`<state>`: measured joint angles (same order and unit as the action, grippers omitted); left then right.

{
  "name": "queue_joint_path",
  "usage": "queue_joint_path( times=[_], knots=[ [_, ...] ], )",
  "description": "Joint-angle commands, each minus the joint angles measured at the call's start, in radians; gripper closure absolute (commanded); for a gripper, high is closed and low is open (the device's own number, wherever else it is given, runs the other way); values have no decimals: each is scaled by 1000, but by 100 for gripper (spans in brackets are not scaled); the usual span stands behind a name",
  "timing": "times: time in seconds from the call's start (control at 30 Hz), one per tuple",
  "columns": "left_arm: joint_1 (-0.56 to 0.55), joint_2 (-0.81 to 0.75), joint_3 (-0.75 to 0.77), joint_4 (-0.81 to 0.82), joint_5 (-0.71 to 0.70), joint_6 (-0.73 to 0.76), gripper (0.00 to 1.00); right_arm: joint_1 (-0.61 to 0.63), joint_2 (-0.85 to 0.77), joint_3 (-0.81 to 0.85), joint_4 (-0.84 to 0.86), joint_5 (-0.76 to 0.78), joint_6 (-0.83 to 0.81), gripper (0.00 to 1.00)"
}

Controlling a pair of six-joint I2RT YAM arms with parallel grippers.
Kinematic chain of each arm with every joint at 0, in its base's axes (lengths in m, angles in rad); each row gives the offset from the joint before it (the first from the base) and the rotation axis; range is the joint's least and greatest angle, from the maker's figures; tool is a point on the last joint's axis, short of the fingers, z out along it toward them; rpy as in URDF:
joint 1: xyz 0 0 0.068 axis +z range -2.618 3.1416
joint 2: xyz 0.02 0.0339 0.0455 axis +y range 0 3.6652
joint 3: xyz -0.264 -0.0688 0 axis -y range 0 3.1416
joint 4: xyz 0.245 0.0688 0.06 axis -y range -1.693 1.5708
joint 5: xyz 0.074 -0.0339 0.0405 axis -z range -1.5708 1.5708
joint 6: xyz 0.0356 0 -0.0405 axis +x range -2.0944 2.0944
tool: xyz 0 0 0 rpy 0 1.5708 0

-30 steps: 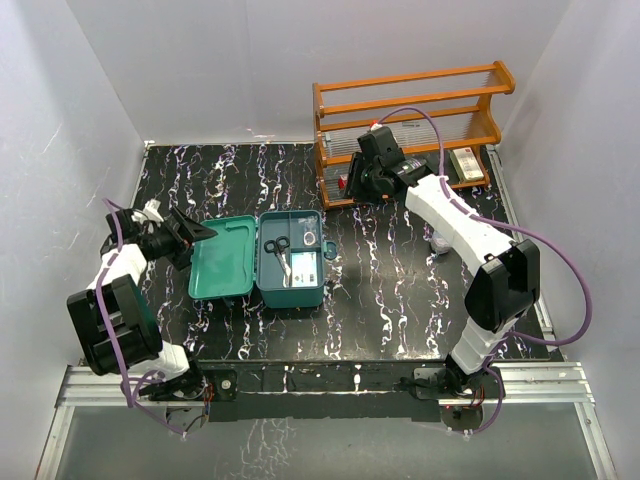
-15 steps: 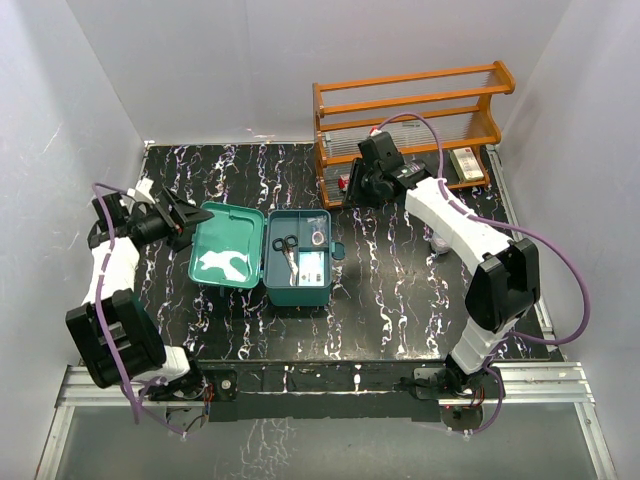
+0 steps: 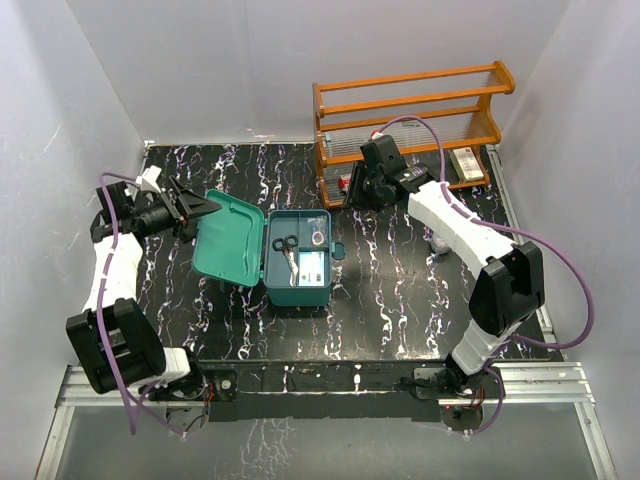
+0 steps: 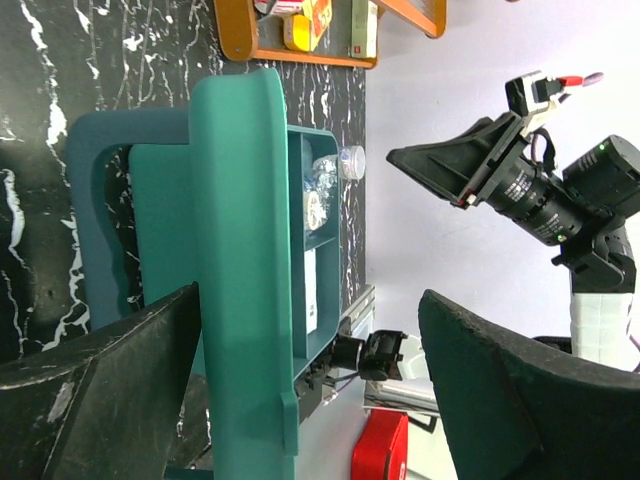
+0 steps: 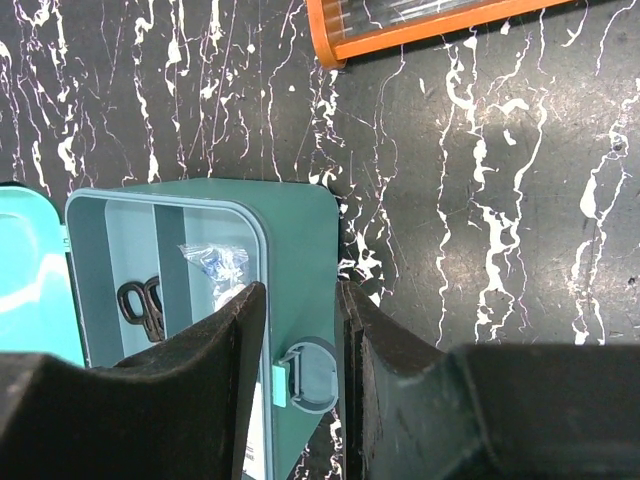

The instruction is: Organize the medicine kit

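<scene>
Medicine kit (image 3: 298,258) sits mid-table, lid (image 3: 232,240) half-raised; left gripper (image 3: 200,208) spread wide at the lid's edge, gripping nothing; right gripper (image 3: 350,190) nearly closed, empty, near the orange rack (image 3: 410,120)

Med kit (image 3: 285,252): smooth teal plastic, slight gloss on lid. Rack (image 3: 410,110): orange varnished wood. Table (image 3: 390,290): black marble-look, matt.

Teal medicine kit (image 3: 297,258) sits mid-table, lid (image 3: 232,240) half raised.
</scene>
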<state>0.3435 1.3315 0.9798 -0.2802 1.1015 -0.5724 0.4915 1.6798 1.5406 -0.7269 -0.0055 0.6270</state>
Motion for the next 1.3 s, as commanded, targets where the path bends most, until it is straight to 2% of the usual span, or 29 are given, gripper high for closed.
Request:
queue_joint_path(
  times=[0.0,0.43,1.0,1.27],
  knots=[
    [-37,-17,69,-60,59,7,15,-6,-54,-8,60,-8,0,68],
    [-155,23,184,-181,36,85,13,-6,-56,-17,63,-6,15,69],
    [-303,32,251,-127,25,24,11,-5,-55,-14,60,8,31,69],
    [-352,32,244,-46,17,-55,10,-18,-84,-21,57,71,47,69]
  ],
)
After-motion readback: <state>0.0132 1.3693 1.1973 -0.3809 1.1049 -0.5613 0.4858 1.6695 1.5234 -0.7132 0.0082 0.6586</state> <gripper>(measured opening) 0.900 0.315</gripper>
